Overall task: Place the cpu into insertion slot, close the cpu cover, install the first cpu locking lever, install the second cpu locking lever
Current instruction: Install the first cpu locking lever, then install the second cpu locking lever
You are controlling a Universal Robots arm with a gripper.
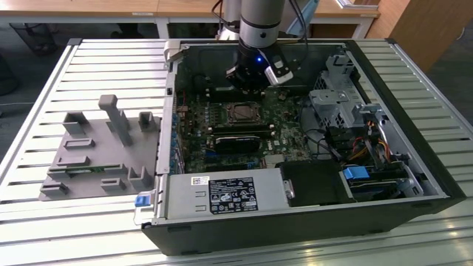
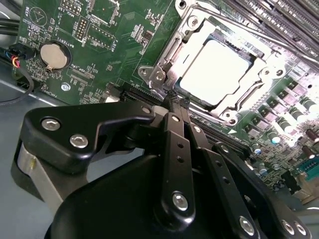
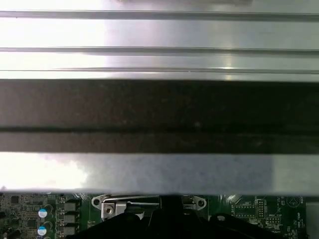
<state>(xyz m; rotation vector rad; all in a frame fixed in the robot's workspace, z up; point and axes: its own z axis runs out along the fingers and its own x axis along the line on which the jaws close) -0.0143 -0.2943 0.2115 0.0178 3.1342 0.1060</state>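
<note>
cpu [image 2: 218, 69]: already seated under the cpu cover [image 2: 175, 46]
gripper [image 2: 175, 99]: jaws pinched together, tip at socket edge, likely for levers

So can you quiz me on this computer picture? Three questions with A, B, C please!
1. Where is the grey plastic holder?
A. On the slatted table, to the exterior view's left of the computer case
B. Inside the computer case
C. On top of the robot arm

2. What colour is the motherboard?
A. Red
B. Green
C. Yellow

3. How is the cpu right now?
A. Hanging in the air
B. Lying on the grey plastic holder
C. Lying in its socket with the cpu cover down around it

Answers:
1. A: the grey plastic holder sits on the slatted table, beside the computer case.
2. B: the motherboard is green in both wrist views.
3. C: in the second wrist view the cpu lies flat with the silver cpu cover framing it.
</note>
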